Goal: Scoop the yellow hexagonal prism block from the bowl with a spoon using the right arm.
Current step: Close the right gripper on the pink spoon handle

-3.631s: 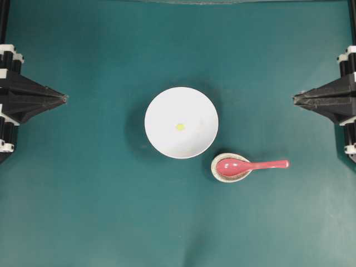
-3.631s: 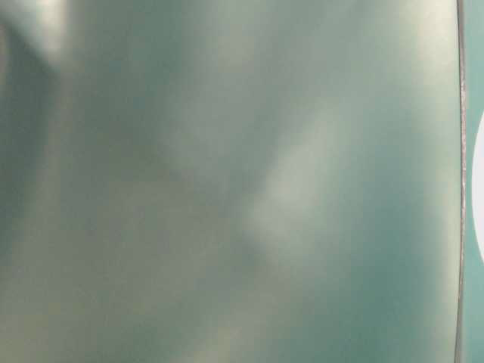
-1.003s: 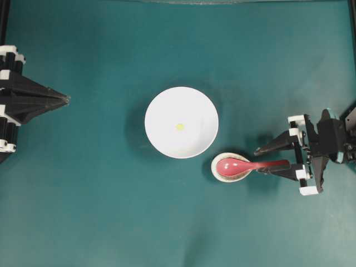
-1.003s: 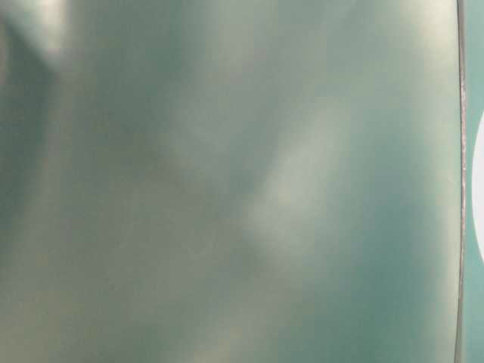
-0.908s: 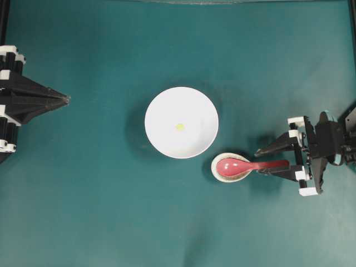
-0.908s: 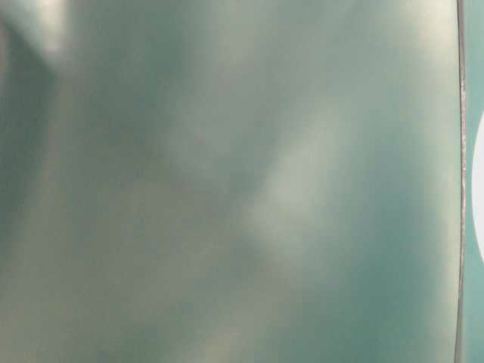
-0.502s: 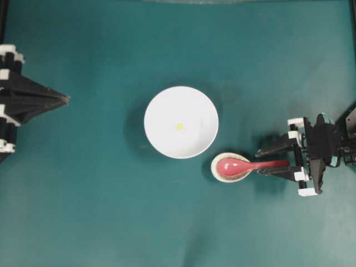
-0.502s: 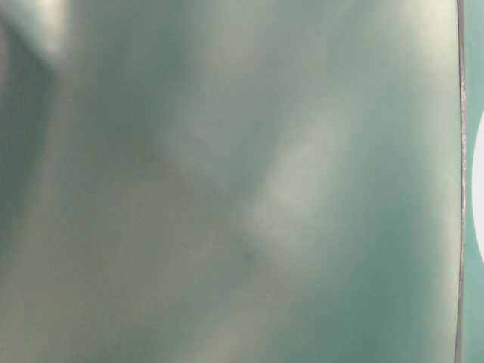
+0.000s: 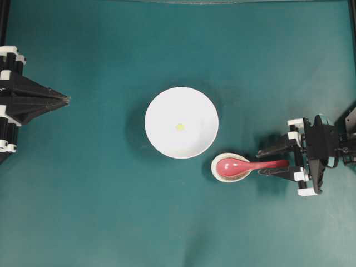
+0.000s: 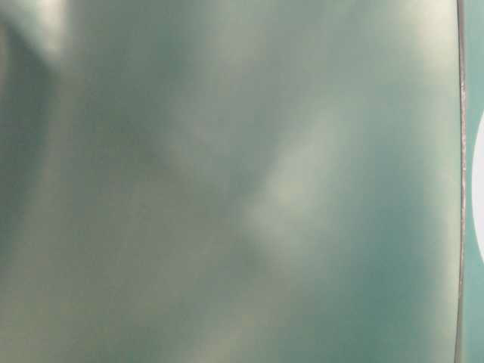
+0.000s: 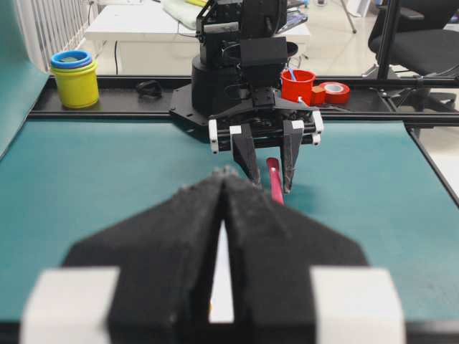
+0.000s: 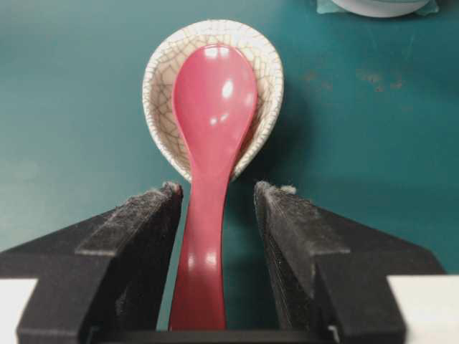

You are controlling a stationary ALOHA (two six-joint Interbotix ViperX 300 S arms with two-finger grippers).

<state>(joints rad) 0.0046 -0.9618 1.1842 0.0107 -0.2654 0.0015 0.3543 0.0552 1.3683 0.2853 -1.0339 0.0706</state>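
Fingers (image 12: 136,236) of the right gripper (image 12: 215,197) stand spread, straddling the glossy pink-red spoon's (image 12: 211,143) handle untouching, a gap the overhead hides; little changed since.

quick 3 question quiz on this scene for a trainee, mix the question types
1. True or false: the right gripper is shut on the spoon.
2. What does the spoon's scoop rest in? A the bowl; B the speckled dish; C the table
3. Where is the yellow block?

Key:
1. False; its jaws stand open either side of the handle.
2. B
3. In the bowl, near its middle.
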